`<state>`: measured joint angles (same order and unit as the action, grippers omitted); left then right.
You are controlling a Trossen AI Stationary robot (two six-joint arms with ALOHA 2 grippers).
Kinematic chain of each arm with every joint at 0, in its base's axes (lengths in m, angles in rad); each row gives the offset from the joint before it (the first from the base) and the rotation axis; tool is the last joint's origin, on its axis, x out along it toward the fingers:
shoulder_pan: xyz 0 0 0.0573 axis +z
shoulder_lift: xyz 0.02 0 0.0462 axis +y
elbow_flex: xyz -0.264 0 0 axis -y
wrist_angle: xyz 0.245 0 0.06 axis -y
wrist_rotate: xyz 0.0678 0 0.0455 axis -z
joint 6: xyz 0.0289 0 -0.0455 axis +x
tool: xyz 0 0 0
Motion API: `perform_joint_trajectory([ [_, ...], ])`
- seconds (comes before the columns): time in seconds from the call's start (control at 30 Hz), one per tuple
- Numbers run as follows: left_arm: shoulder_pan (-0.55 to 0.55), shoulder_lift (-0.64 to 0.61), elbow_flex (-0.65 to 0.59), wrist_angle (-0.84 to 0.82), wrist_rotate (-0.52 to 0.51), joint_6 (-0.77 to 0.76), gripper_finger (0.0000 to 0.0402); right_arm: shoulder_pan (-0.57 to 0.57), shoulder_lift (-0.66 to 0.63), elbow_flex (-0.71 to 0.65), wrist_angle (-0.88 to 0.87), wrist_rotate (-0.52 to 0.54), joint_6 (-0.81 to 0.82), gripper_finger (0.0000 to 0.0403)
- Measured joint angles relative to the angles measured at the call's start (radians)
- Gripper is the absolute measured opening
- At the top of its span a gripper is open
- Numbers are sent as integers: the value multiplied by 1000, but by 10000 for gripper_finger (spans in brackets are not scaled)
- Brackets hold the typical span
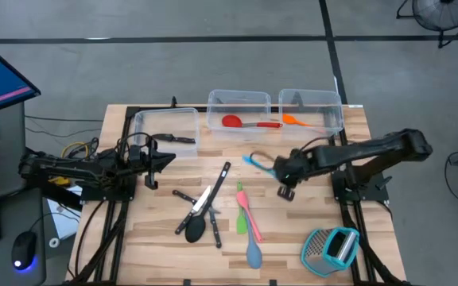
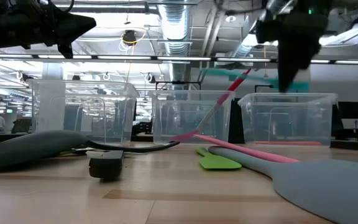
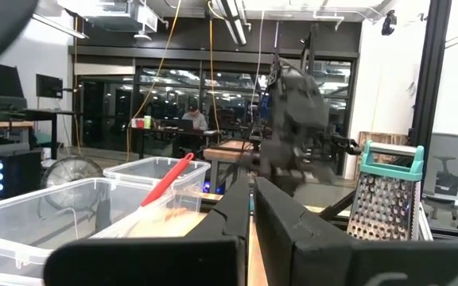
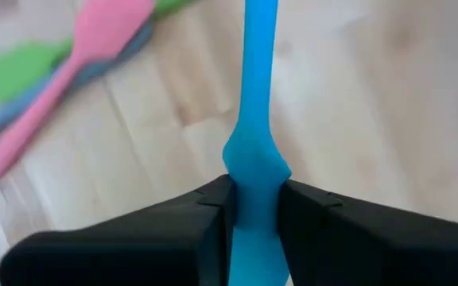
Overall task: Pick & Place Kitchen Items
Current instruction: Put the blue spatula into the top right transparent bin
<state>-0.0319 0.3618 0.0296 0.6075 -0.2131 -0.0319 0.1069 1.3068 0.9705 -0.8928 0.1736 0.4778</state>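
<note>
Above the table's middle, a little to the right, I see the right gripper (image 4: 253, 210) clamped on the blue spatula (image 4: 257, 103); its two fingers (image 4: 205, 222) press the handle from both sides. In the high view the blue spatula (image 1: 258, 162) sticks out from the right gripper (image 1: 280, 169) toward the bins, and in the low view it hangs in the air, clear of the wood. Below it on the table (image 1: 293, 230) lie the pink spatula (image 1: 246, 210), the green spatula (image 1: 241, 222) and the grey-blue spatula (image 1: 254, 253), close together. To their left I see the knives (image 1: 205, 199) and the black spoon (image 1: 196, 229). The red spoon (image 1: 249, 122) lies in the middle clear bin (image 1: 238, 98), and the orange spatula (image 1: 294, 121) in the right bin (image 1: 312, 97). The left gripper (image 1: 151, 161) waits at the left side near the left bin (image 1: 165, 116), its fingers pressed together on nothing.
</note>
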Motion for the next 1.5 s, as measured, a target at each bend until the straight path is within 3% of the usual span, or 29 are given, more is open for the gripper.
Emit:
perform_joint_trajectory([
  [0.23,0,0,0,0,0,0,2,-146,-198,112,-72,160,-74,60],
  [0.5,0,0,0,0,0,0,2,-416,-245,216,-158,300,-217,59],
  [0.7,0,0,0,0,0,0,2,-620,-181,218,-219,298,-329,59],
  [0.9,0,0,0,0,0,1,2,-751,-95,217,-313,299,-470,59],
  [1.13,0,0,0,-1,0,5,2,-824,-17,217,-397,344,-630,59],
  [1.5,0,19,0,-5,0,5,2,-894,135,217,-428,377,-743,56],
])
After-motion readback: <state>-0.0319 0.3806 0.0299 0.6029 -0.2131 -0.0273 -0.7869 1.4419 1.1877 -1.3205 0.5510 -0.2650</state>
